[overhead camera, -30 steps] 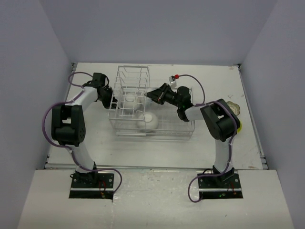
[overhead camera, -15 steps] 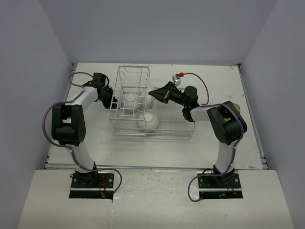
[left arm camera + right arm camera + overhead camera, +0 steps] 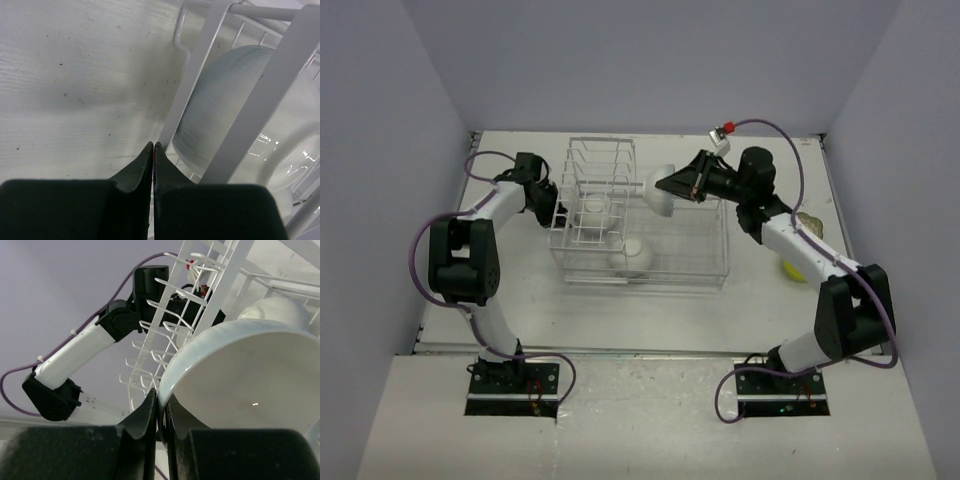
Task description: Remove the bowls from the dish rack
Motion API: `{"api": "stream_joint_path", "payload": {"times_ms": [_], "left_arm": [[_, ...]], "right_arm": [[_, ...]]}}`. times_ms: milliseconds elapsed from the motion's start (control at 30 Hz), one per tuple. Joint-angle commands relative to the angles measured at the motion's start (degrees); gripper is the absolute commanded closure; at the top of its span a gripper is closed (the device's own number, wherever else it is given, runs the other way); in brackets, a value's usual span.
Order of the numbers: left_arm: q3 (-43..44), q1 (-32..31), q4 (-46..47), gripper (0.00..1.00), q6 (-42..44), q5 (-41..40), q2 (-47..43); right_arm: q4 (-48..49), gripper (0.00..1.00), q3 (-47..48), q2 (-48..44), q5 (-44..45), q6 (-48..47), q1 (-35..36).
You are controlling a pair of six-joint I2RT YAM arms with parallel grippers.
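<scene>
While left fingers [image 3: 142, 172] sit shut, right fingers [image 3: 148, 412] pinch a white bowl [image 3: 240, 375] aloft.

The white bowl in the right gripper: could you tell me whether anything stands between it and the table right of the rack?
Only the low right wall of the dish rack lies that way; the white bowl, pinched by the right gripper, looks raised above it. A lime-yellow bowl sits on the table beyond.
</scene>
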Motion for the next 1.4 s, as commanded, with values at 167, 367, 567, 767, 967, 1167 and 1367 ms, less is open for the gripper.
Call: {"api": "stream_joint_path", "payload": {"times_ms": [167,367,567,767,967,1167,1367], "left_arm": [[0.9,-1.6,0.5,1.0,0.2,-0.7,2.9],[1.0,-1.5,0.7,1.0,0.1,0.1,3.8],[0.9,-1.6,0.9,1.0,0.1,0.6,4.0],[0.4,-1.5,1.7,1.0,0.3,1.3,4.8],[0.9,-1.4,2.5,1.0,-0.2,1.6,5.3],[2.3,0.0,2.6,1.0,-0.5,2.1,5.6],[4.0,1.3,1.7,1.0,0.1,2.2,6.2]], "right_arm": [[-50.1,1.0,24.6,-3.4,10.5,-28.1,-11.6],[-68.8,1.0,41.4,9.0,27.1,-39.2,-18.8],[-76.3,1.0,55.2,22.4,41.4,-44.7,-21.8],[-76.5,1.0,60.7,31.5,50.8,-48.0,-22.8],[-77.5,1.0,63.2,38.1,54.2,-48.9,-25.5],[-77.9,1.0,64.3,43.2,55.5,-49.1,-26.1],[-78.5,1.0,65.5,46.6,56.3,-49.6,-26.1]]}}
